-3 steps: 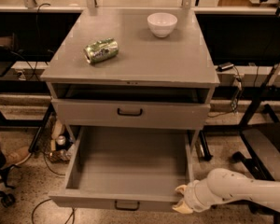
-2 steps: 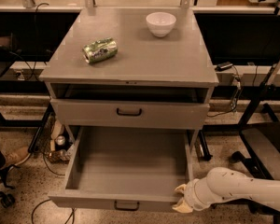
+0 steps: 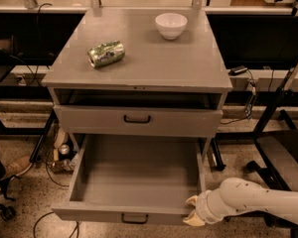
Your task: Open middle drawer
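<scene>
Place: a lab or workshop was suggested.
Evidence: a grey metal cabinet (image 3: pixel 154 63) was set on a speckled floor (image 3: pixel 25 192); cables (image 3: pixel 249 104) were trailed below dark benches (image 3: pixel 258 14).
Gripper: the gripper (image 3: pixel 192 210) was positioned at the front right corner of the middle drawer (image 3: pixel 89 213).

high frontal view, claw (image 3: pixel 192 210) lower right

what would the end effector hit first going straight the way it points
The end effector, low right, points left: first comes the open grey metal middle drawer's front right corner, seemingly touching.
</scene>
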Robot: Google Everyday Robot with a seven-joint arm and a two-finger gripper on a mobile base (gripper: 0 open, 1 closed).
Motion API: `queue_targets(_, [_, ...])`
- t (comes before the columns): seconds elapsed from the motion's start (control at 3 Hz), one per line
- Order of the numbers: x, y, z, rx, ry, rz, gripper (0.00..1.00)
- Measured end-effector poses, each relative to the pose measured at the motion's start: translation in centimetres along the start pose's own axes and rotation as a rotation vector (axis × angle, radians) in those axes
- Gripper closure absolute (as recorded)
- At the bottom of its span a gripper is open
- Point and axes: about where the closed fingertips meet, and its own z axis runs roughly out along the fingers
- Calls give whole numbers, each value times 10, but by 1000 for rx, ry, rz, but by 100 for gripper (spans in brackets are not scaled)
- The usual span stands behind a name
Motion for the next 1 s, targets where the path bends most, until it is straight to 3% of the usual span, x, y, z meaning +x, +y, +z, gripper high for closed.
queue_targets(0.67, [0,2,1,-3,-2,-2,11])
queue_targets(1.0, [-2,-2,-23,52,-3,-29,0])
